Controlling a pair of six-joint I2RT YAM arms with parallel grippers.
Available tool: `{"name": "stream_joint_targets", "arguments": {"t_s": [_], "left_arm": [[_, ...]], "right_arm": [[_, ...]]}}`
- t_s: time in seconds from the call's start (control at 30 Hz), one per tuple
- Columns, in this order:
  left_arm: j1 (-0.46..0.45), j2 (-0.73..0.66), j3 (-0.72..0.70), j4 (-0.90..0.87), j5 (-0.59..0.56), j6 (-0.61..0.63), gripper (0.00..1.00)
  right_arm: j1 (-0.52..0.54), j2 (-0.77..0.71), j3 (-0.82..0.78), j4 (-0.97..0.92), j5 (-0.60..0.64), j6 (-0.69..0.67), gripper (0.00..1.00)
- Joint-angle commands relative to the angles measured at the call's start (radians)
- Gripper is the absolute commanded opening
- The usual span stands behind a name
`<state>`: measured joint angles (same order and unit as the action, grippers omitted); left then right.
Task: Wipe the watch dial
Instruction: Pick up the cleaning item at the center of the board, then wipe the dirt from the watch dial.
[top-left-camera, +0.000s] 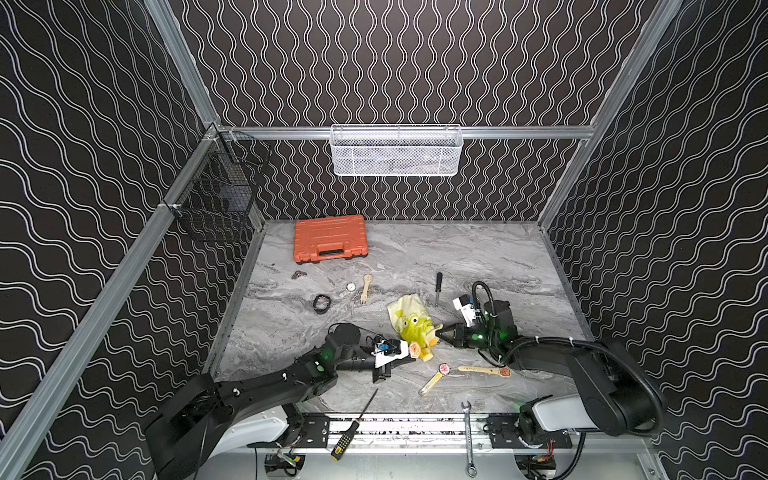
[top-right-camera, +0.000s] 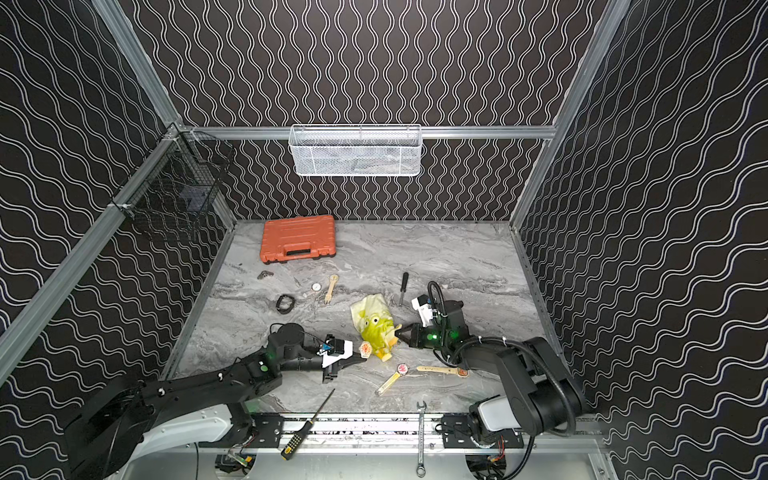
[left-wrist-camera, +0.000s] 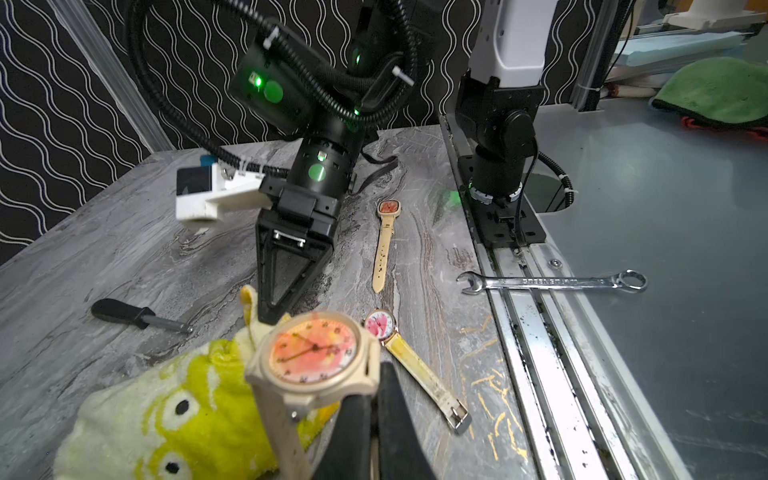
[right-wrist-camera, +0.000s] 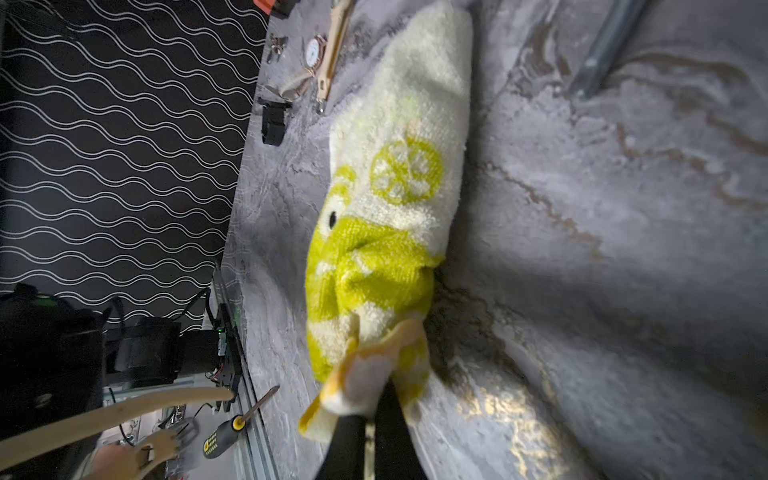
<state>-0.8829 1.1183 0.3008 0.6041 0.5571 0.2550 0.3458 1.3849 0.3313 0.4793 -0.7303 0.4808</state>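
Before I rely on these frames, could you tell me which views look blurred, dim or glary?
Right wrist view: dim, the towel smeared at its near end, the table soft. Left wrist view: the watch close up and slightly soft, the wrench crisp, glare on the metal rail. Both top views: sharp and evenly lit.

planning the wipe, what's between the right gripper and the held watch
Just the yellow towel, a corner pinched by the right gripper; both top views show it.
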Motion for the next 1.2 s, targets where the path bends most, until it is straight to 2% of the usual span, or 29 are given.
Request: {"name": "stream_joint_targets", "arguments": {"t_s": [0.0, 0.3, 0.4, 0.5, 0.57, 0.67, 0.83, 0.97, 1.17], "left_arm": [[0.0, 0.017, -0.009, 0.077, -0.032, -0.017, 0.0], [0.001, 0.08, -0.028, 0.13, -0.071, 0.007, 0.0], [0.001, 0.127, -0.059, 0.215, -0.069, 0.001, 0.0], [0.0, 0.142, -0.081, 0.253, -0.063, 0.018, 0.0], [0.001, 0.134, -0.098, 0.304, -0.02, 0.035, 0.0], [0.0, 0.12, -0.093, 0.29, 0.007, 0.053, 0.0], [0.0, 0.125, -0.09, 0.301, 0.007, 0.053, 0.0], [0.001, 0.113, -0.073, 0.294, 0.006, 0.043, 0.0], [0.0, 0.067, -0.058, 0.287, 0.015, 0.04, 0.0]], "right_arm": [[0.002, -0.082, -0.013, -0.006, -0.001, -0.067, 0.0], [0.039, -0.309, 0.043, -0.212, -0.009, -0.191, 0.0], [0.084, -0.358, 0.081, -0.287, -0.008, -0.242, 0.0], [0.172, -0.383, 0.111, -0.325, -0.02, -0.286, 0.0], [0.216, -0.407, 0.117, -0.323, -0.069, -0.3, 0.0], [0.253, -0.438, 0.097, -0.251, -0.164, -0.264, 0.0], [0.302, -0.404, 0.146, -0.302, -0.196, -0.274, 0.0], [0.359, -0.332, 0.152, -0.266, -0.157, -0.273, 0.0], [0.371, -0.246, 0.123, -0.14, -0.094, -0.224, 0.0]]}}
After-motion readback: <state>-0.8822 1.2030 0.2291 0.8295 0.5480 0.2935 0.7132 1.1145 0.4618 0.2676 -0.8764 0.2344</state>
